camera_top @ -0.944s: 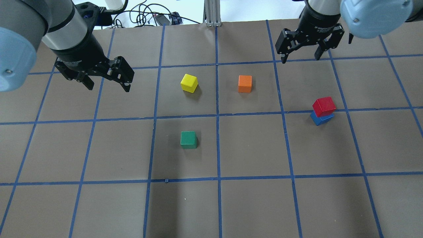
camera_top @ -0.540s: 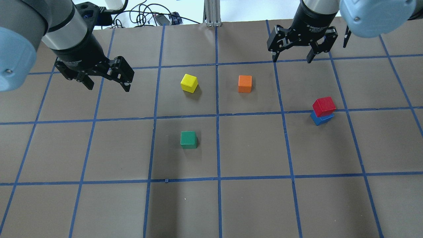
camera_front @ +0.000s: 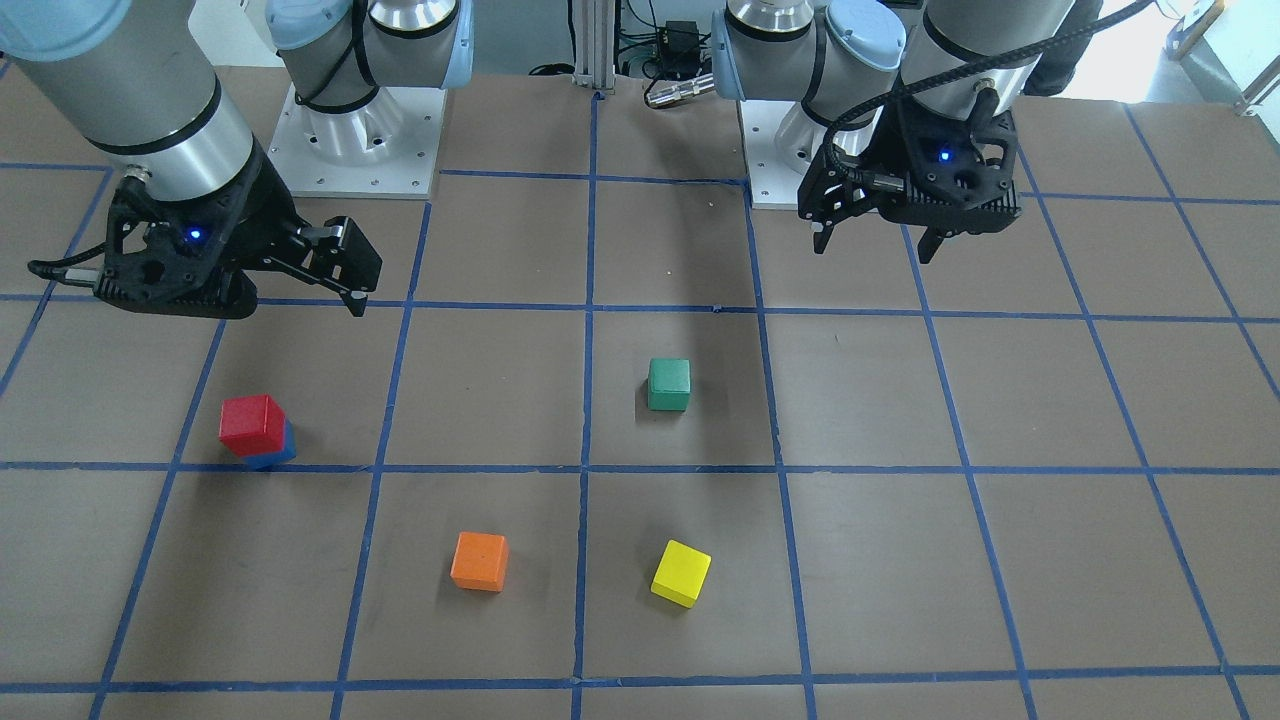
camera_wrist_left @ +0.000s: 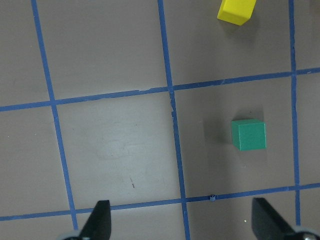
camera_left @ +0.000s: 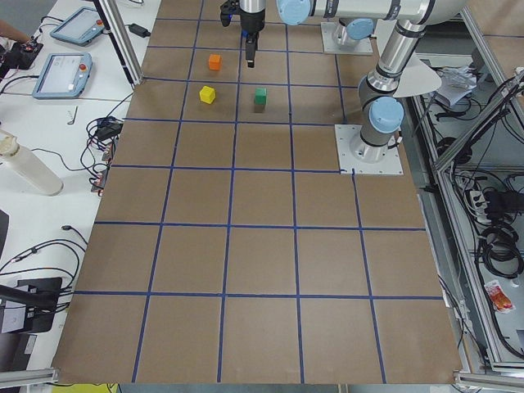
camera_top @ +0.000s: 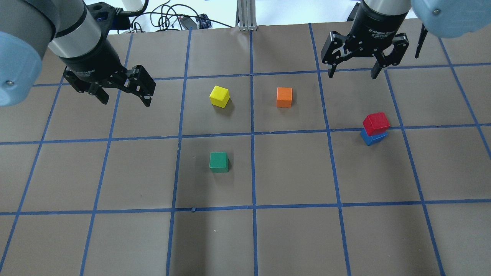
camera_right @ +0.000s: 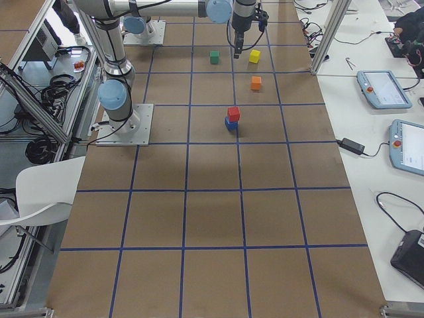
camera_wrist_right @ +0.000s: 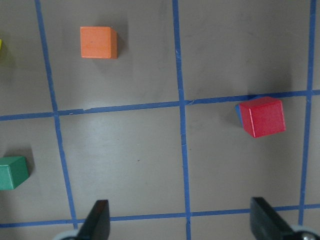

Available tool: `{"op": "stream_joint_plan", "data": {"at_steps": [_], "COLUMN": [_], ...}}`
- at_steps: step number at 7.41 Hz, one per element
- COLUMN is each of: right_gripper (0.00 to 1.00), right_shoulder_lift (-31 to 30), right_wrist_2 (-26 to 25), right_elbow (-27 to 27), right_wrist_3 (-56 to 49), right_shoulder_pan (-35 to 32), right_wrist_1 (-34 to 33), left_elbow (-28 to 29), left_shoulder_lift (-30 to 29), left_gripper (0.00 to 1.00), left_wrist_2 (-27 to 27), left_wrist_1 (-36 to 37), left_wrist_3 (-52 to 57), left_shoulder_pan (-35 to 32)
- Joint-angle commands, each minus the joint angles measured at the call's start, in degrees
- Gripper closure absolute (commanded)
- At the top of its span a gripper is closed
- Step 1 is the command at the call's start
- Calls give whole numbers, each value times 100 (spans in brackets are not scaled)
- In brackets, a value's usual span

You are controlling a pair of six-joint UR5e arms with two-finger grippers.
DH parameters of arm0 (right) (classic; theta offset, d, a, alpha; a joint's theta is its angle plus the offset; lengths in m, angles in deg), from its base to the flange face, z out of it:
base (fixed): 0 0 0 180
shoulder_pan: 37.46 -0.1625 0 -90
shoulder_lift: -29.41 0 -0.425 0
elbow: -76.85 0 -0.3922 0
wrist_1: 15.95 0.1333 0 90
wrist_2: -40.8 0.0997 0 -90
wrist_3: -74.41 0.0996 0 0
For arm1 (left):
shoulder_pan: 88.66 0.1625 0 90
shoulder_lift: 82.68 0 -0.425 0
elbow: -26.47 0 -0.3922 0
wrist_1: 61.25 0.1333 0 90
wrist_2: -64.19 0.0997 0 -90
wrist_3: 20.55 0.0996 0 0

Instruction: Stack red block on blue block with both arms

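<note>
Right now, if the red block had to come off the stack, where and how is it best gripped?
Grip the red block by two opposite side faces, coming straight down from above, jaws turned to match its skew to the grid lines. Its flat, parallel faces suit that. Stay high on it: the blue block beneath pokes out at one side.

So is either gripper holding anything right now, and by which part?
Nothing is held. Left gripper and right gripper are open and empty; red block sits on blue block.
</note>
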Motion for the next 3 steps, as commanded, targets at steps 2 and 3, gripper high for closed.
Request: {"op": "stream_joint_plan", "data": {"at_steps": [2, 3], "right_gripper": [0, 0], "right_shoulder_lift": [-47, -38], "right_wrist_2": [-200, -191], "right_elbow": [7, 16], "right_wrist_3": [17, 17], "right_shoulder_pan": [-3, -3], "right_wrist_1": [0, -9], "left_elbow": [-4, -5], "left_shoulder_lift": [1, 1], "left_gripper": [0, 0], "left_wrist_2": [0, -9], "left_wrist_1": [0, 0], "left_wrist_3": [0, 0], "left_shoulder_pan": [0, 0]}}
